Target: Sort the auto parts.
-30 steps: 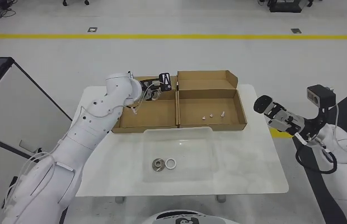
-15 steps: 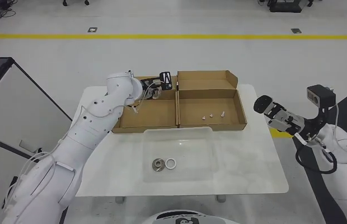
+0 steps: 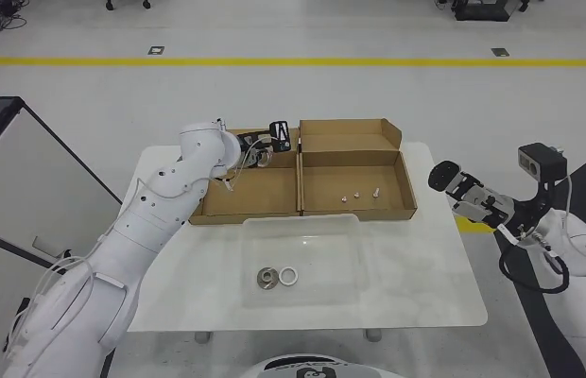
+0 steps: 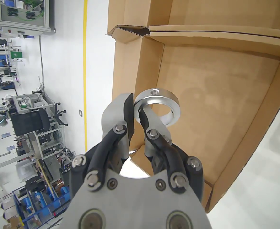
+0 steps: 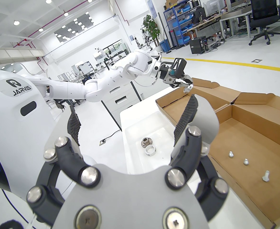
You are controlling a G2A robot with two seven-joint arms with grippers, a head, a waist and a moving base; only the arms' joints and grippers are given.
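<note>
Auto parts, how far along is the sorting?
Done: three bolts lie in the right box. In hand: the left claw holds a metal ring over the left box. Left: a hub and a white ring sit in the tray.

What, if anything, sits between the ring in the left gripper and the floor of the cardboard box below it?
Nothing visible. The left gripper is shut on the metal ring above the left cardboard box, and the box floor under it is bare.
</note>
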